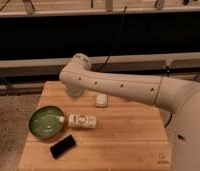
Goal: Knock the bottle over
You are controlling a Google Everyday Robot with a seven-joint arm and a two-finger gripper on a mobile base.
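Item one, nearest you: the robot's white arm (143, 90) is filling the right side of your view and reaching across toward the far left of the tabletop (128, 145).

Item two: a black phone (63, 146) is lying flat near the front left edge.

Item three: a green plate (40, 125) is sitting on the left side, just behind the phone.

Item four: the bottle (83, 120), the thing you are after, is lying on its side left of centre. Its white cap is pointing at the plate, touching the rim or just beside it; you cannot tell which.

Item five: a small white object (101, 100) is resting further back, apart from the bottle.

Item six: the hand (74, 92) is hanging at the arm's end over the back left of the tabletop, beyond the bottle and apart from it. You cannot tell whether it is apart or together.

Item seven: a pale ledge (33, 63) is running along behind everything.

Progress: with the bottle lying flat, you are looking at a task that appears done. Probably only drawing the arm clear is left.
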